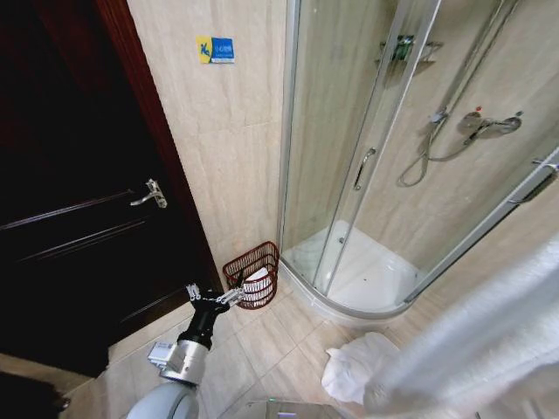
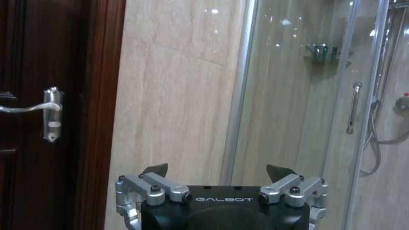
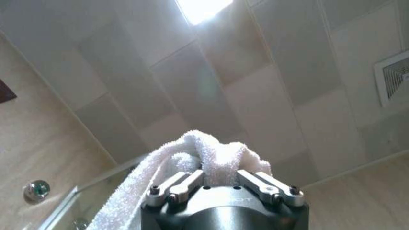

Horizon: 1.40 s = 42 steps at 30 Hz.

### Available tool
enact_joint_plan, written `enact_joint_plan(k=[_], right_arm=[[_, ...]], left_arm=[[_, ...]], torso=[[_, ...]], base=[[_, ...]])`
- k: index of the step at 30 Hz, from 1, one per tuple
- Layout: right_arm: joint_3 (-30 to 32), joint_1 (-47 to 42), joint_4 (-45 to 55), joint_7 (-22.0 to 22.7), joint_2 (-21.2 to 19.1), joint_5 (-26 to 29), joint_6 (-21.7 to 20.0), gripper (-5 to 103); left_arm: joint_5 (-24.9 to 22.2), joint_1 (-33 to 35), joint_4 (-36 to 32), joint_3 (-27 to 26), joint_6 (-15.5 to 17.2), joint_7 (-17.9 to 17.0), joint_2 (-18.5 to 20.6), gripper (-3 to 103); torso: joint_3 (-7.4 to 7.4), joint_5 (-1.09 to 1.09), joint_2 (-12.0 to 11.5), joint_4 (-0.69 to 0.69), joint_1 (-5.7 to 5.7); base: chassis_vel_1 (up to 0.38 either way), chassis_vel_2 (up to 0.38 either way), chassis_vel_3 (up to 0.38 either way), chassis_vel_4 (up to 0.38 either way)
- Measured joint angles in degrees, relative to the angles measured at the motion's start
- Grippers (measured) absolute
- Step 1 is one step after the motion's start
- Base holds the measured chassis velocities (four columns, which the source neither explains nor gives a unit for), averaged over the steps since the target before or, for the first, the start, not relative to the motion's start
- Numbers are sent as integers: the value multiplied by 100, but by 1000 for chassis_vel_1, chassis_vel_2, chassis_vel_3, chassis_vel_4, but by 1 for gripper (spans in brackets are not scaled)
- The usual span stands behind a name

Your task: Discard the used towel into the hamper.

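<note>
Low in the centre-left of the head view, the small round dark red-brown wire-mesh hamper point(image 1: 251, 272) stands on the beige tiled floor point(image 1: 262, 349), tucked in the corner between the pale marble-look wall point(image 1: 218, 157) and the curved glass shower enclosure point(image 1: 349, 175). Something white and folded, apparently cloth, lies inside it against the near wall of the mesh. The left gripper point(image 1: 229, 297) is held level in the air well above the basket, only overlapping its rim from this angle. In the left wrist view that gripper point(image 2: 219, 171) has its dark fingertips point(image 2: 155, 169) spread wide with nothing between them, facing the wall beside the dark wooden door point(image 2: 38, 115) with its silver lever handle point(image 2: 48, 112).

In the right wrist view, the right gripper point(image 3: 221, 176) points up toward the panelled ceiling point(image 3: 211, 86), its metal fingers closed around a bunched white terry towel point(image 3: 204, 155), whose loose end trails down at the lower left of that frame.

At the lower right of the head view a second heap of white towelling point(image 1: 354, 371) lies on the floor, well apart from the hamper.
</note>
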Motion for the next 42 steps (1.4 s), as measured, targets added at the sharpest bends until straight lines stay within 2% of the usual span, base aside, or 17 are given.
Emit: enact_joint_plan(k=[28, 36, 42], right_arm=[[-84, 77, 57, -48, -157, 95, 73, 8], [-424, 216, -20, -26, -394, -68, -7, 8], [-918, 450, -124, 9, -438, -267, -208, 8]], left_arm=[[0, 0, 0, -1, 0, 0, 0, 100], [0, 0, 0, 0, 0, 0, 0, 100], [0, 0, 0, -1, 0, 0, 0, 100]], torso=[[0, 0, 1, 0, -1], [0, 0, 1, 1, -1], [0, -1, 1, 1, -1]], base=[[91, 85, 85, 90], [126, 123, 126, 128], [70, 77, 67, 60]])
